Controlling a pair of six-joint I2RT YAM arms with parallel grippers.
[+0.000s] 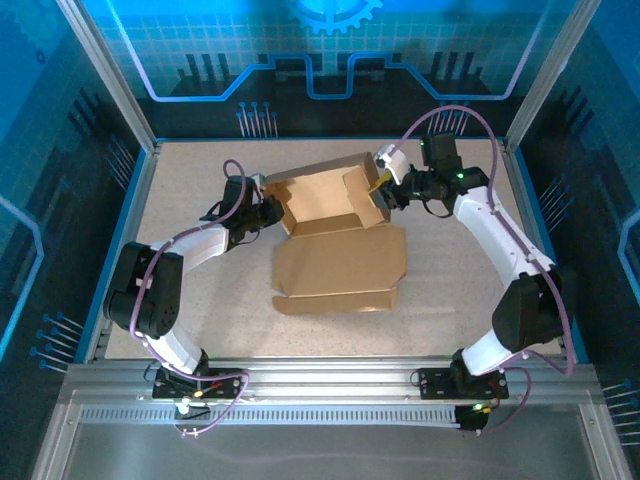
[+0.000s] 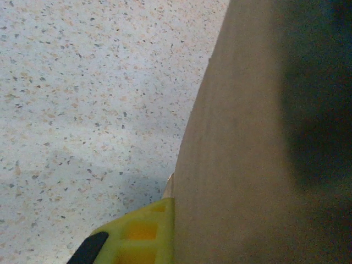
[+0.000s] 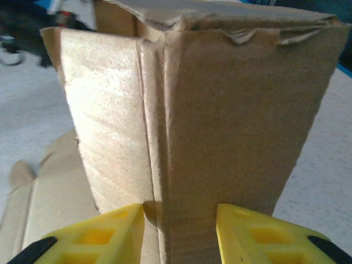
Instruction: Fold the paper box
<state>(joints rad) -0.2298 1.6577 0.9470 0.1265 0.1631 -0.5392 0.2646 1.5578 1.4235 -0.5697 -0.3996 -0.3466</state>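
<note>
The paper box (image 1: 325, 198), plain brown cardboard, lies mid-table with its far half raised into a shallow tray. Its lid panel (image 1: 340, 262) lies flat toward the arms. My left gripper (image 1: 272, 211) is at the tray's left wall. In the left wrist view one yellow finger (image 2: 137, 236) presses on that wall (image 2: 247, 165), which hides the other finger. My right gripper (image 1: 384, 194) is at the tray's right wall. In the right wrist view its two yellow fingers (image 3: 118, 234) straddle the doubled-over upright wall (image 3: 220, 121), with the gripper (image 3: 180, 220) part open.
The speckled tabletop (image 1: 180, 200) is bounded by a blue-edged frame, with metal posts (image 1: 110, 75) at the far corners. Both arm bases (image 1: 180, 375) stand on the rail at the near edge. Bare table lies left and right of the box.
</note>
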